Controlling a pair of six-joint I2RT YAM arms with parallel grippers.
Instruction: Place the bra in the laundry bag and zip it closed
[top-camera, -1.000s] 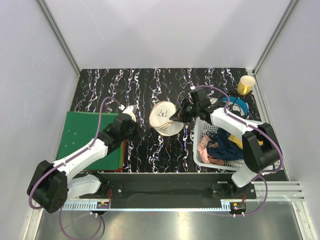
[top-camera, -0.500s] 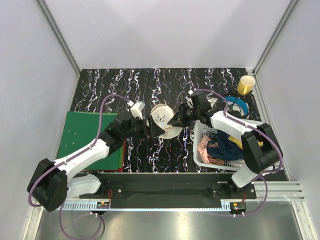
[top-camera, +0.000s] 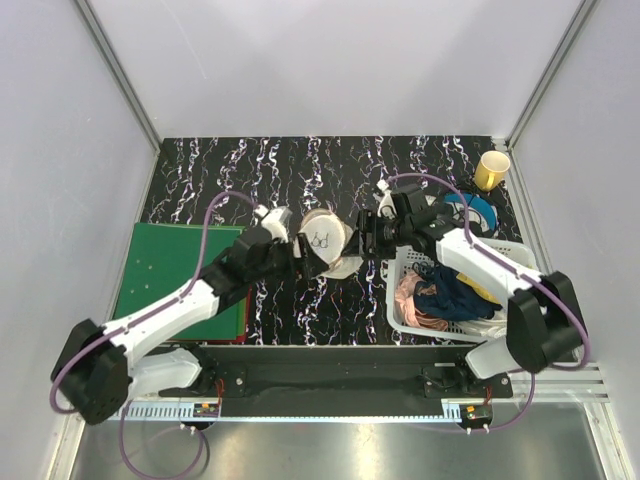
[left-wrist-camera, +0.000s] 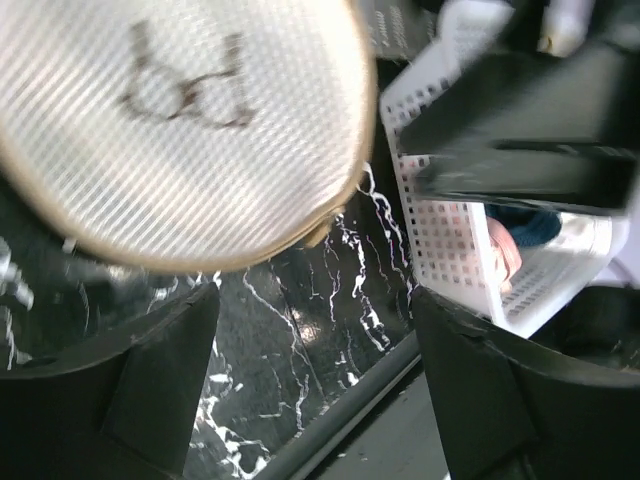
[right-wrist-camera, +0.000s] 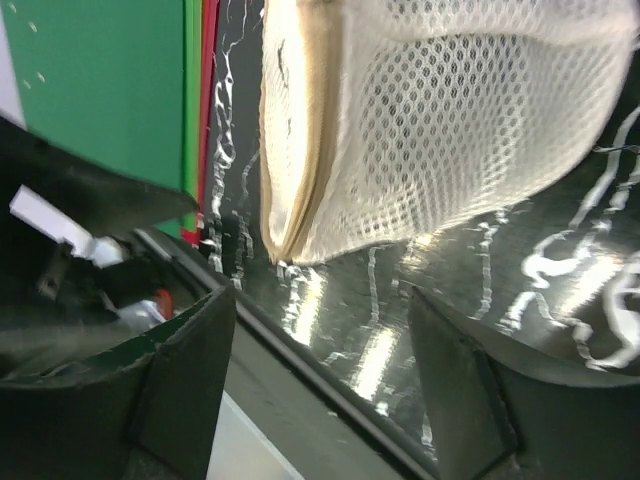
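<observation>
The round cream-white mesh laundry bag (top-camera: 325, 246), with a small black glasses-like mark on its domed top, sits just left of the centre of the overhead view. It lies on the black white-veined marbled tabletop (top-camera: 250, 170), between the two grippers. It looks tilted, but the pictures do not show whether it rests flat.

The left gripper (top-camera: 298, 256) stands at the bag's left edge with its jaws spread wide. In the left wrist view its dark fingers (left-wrist-camera: 150, 370) fill the lower corners and the bag fills the upper left, beyond their tips, so nothing is clasped.

The right gripper (top-camera: 362, 238) stands at the bag's right edge, also with its jaws wide apart. In the right wrist view its fingers (right-wrist-camera: 175, 385) sit low in the frame. The bag's tan-trimmed seam hangs in the upper middle, ahead of the fingers and not between them.

A white plastic lattice basket (top-camera: 400, 318) holding pink and dark blue clothing occupies the lower right of the overhead view. A green flat mat (top-camera: 170, 262) lies at the left. A yellow cup (top-camera: 492, 170) and a round blue dish stand at the upper right.
</observation>
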